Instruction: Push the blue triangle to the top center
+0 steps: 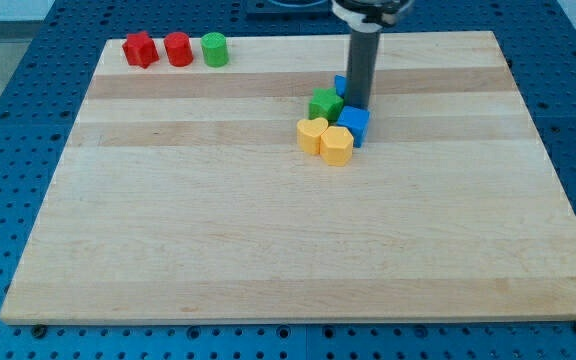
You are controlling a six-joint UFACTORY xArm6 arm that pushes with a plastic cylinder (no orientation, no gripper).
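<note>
Camera view: wooden worktop (268,230), dark rod, block cluster right of centre, near the view's top.
No jaws on this rod, so nothing open or closed to report. My tip (357,105) just above the blue cube (354,124), touching the view's right of the blue triangle (340,85), mostly hidden behind the rod. Green block (325,105) and two yellow blocks (325,138) beside. Open board leftward toward top centre; top edge close.

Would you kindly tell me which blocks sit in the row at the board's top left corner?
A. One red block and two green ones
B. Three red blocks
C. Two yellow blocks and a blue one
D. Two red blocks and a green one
D: along the top left edge stand a red star-like block, a red cylinder and a green cylinder.
</note>
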